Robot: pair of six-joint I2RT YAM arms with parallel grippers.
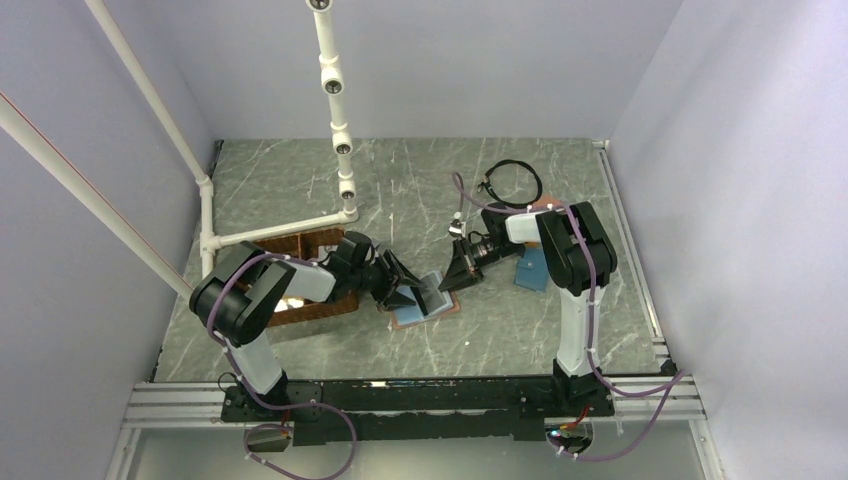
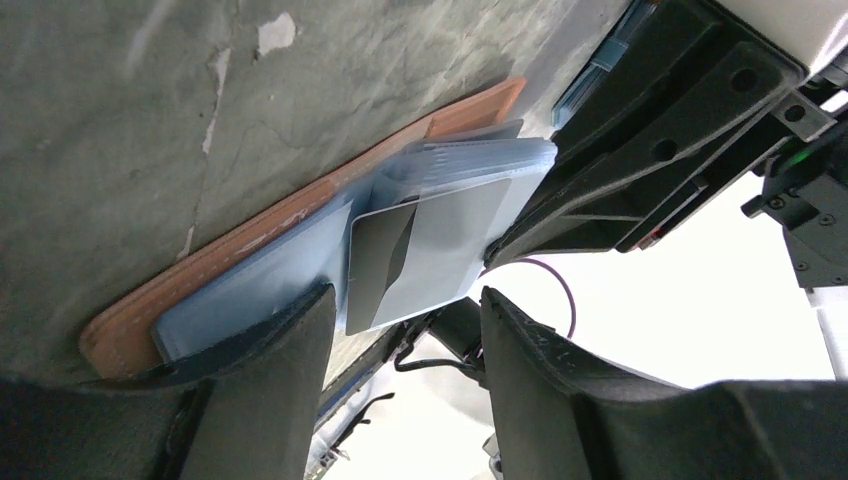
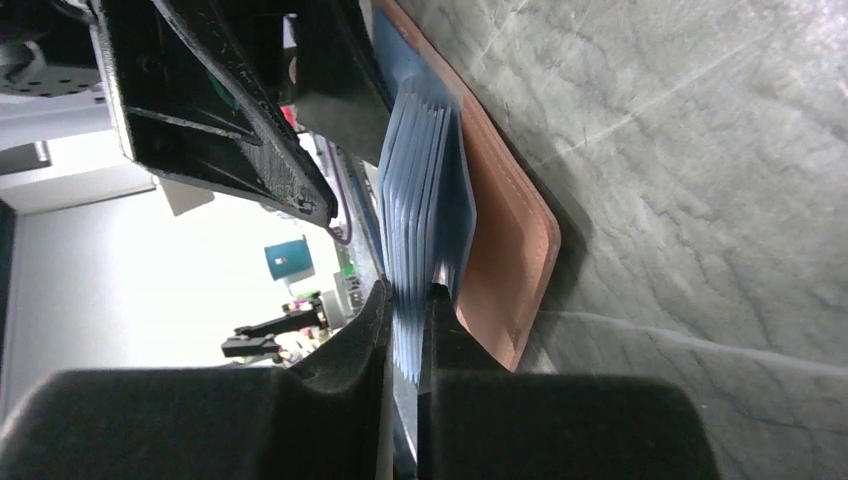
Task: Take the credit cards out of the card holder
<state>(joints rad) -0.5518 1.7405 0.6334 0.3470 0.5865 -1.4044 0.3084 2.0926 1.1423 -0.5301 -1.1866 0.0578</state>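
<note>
Two black end effectors met over one salmon-pink folding leather-like card holder (image 3: 505,240), which lay spread open and flat on the grey-green marbled worktop (image 3: 700,150), directly between and beneath them.

The right end effector (image 3: 410,292) was clenched. Its two padded fingers (image 3: 340,400) pinched the near edge of a fan of light-blue pocket leaves (image 3: 420,170) standing up from the card holder. The leaves were several, packed too tightly to count with certainty. Whether a card lay among the pinched leaves could not be told. The salmon cover lay flat just to the outer side of that grip, touching the worktop.

The left end effector (image 2: 405,305) was released, its two fingers spread apart and gripping nothing. One of its fingers (image 2: 280,390) lay against the light-blue lining of the card holder's near half. One thin grey-silver rectangular credit card (image 2: 440,245) showed, slid partly out of a pocket, with its free edge sitting in the gap ahead of the left fingers and its far end running toward the right end effector. No second card could be made out.

From above, one flat teal-blue wallet (image 1: 531,270) lay just behind the right end effector, beside that arm. One brown woven tray (image 1: 325,303) sat behind the left end effector, partly under its arm.
</note>
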